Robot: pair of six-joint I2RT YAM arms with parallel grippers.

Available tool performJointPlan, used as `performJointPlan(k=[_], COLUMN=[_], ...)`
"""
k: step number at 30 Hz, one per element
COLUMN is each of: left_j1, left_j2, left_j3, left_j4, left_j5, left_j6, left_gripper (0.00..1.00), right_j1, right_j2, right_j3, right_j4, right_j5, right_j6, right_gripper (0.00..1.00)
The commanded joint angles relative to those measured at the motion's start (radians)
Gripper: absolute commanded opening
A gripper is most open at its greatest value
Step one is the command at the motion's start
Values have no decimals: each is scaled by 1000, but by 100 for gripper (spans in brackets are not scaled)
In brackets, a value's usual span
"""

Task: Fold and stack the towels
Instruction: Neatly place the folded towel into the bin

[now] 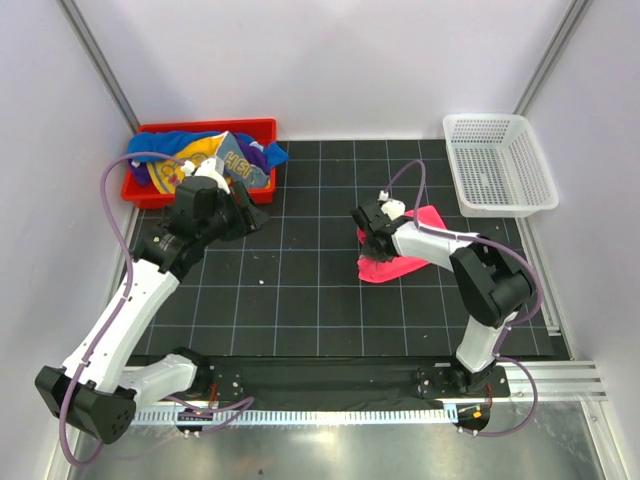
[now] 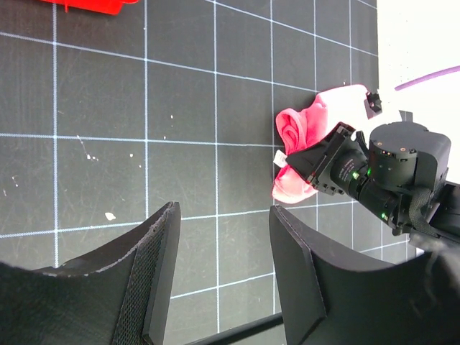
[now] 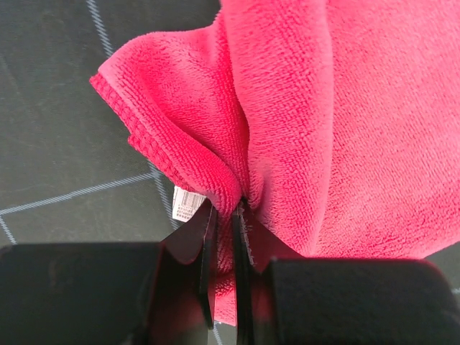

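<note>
A hot pink towel (image 1: 402, 258) lies bunched on the black gridded mat, right of centre. My right gripper (image 1: 372, 230) is at its left edge, shut on a pinched fold of it. In the right wrist view the pink towel (image 3: 309, 108) bulges up between the two fingers of the right gripper (image 3: 224, 206), with a white label beside them. Several more towels (image 1: 205, 158), blue, yellow and purple, are heaped in the red bin. My left gripper (image 1: 250, 215) hovers just in front of that bin, open and empty. In its wrist view the left gripper (image 2: 223, 210) frames bare mat, with the pink towel (image 2: 302, 133) farther off.
The red bin (image 1: 205, 127) stands at the back left, and its corner (image 2: 93, 6) shows in the left wrist view. A white mesh basket (image 1: 500, 165) sits at the back right. The right arm's wrist (image 2: 392, 169) shows beside the pink towel.
</note>
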Motion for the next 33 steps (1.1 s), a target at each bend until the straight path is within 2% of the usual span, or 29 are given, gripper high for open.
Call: performJointPlan(k=[1,9,13,16,19,23,27,33], left_j1=[-1,-1,-1,-1,1,7,21,45], left_j2=[-29,-26,-24,-21,-17,8,22,34], left_j3=[26,37,37,43,48,71,91,106], left_j4=[27,22,21,11,10,-5,-15,-27], left_j5=[30,29,24,12,3,-5,-7,-7], left_j6=[-5,-4,-1,10,15,30,50,71], left_gripper=[56,56,56,56,56,56,56,57], right_j1=[12,73,99,96,69,12,-88,-207], right_j2=[39,-118,-65,30,180,313,365,284], right_j3=[-100,-209,-140,15,184,291,257,107], right_j4=[-245,-179,-130,-128,-171,-144,12,116], right_j5=[12,-128,-230,-265,-293,-346,-422,-332], right_j6=[52,63,69,67,54,131,271,409], right_gripper=[1,1,1,1,1,1,1,1])
